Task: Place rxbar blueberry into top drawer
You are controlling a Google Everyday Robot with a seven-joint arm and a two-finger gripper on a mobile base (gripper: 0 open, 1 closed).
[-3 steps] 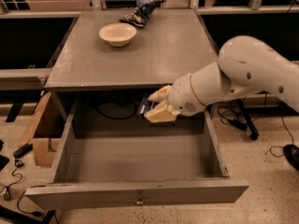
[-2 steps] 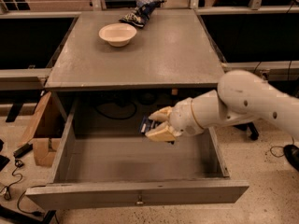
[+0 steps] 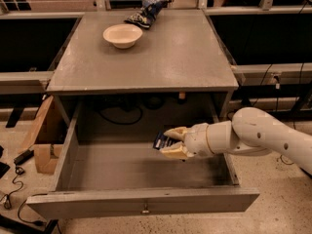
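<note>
Robot's hand [image 3: 168,143] is clamped on the blueberry bar [image 3: 159,140], low inside the open top drawer [image 3: 146,200], right of its middle, so probably it just needs to let go next.

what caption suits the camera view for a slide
Gripper, jaws shut on the rxbar blueberry, over the open top drawer; bowl and snack bag on the tabletop.

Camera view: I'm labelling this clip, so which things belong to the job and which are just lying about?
Job: gripper over the open top drawer, fingers shut on the rxbar blueberry.
Lying about: cream bowl and snack bag on the tabletop; cardboard box beside the drawer.
</note>
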